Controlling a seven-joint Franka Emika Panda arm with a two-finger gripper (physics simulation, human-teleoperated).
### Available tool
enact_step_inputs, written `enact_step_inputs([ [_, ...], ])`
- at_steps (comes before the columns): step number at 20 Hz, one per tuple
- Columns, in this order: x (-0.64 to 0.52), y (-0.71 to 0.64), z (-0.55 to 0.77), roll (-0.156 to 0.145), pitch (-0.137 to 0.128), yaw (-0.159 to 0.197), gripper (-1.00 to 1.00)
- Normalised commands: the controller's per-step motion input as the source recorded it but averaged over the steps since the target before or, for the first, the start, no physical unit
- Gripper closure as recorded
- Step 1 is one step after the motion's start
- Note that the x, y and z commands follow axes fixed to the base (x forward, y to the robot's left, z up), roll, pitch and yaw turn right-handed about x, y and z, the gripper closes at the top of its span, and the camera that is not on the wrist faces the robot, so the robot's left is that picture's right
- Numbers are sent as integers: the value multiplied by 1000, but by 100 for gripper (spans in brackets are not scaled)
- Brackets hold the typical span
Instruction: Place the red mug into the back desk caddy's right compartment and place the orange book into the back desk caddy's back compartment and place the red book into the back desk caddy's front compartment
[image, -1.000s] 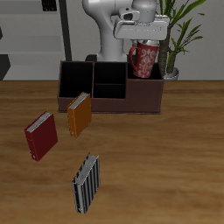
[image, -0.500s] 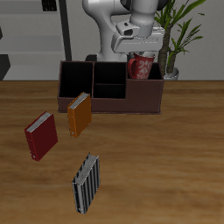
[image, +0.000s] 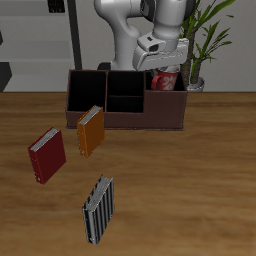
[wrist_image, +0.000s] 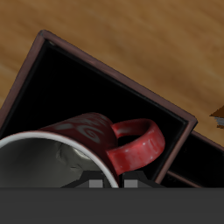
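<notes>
The red mug (image: 165, 79) is inside the right compartment (image: 166, 90) of the back desk caddy (image: 150, 116), with only its upper part showing over the wall. My gripper (image: 165, 64) still holds the mug by its rim. In the wrist view the red mug (wrist_image: 87, 140) hangs above the dark floor of the compartment (wrist_image: 79, 83), its handle pointing sideways. The orange book (image: 91, 131) lies on the table in front of the caddy. Beside it, nearer the table's front edge, lies the red book (image: 47, 155).
A grey-and-black striped book (image: 98, 209) lies near the table's front edge. A potted plant (image: 205, 40) stands behind the caddy's mug end. The robot's base (image: 125, 40) rises behind the caddy.
The mug went down into the right compartment while held. My gripper still holds it. The books have not moved.
</notes>
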Motion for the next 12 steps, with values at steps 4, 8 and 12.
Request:
enact_step_inputs([
  [4, 24, 51, -260, 24, 74, -11, 100],
  [8, -36, 25, -57, 90, 67, -45, -100],
  [12, 62, -178, 202, -36, -47, -55, -100],
])
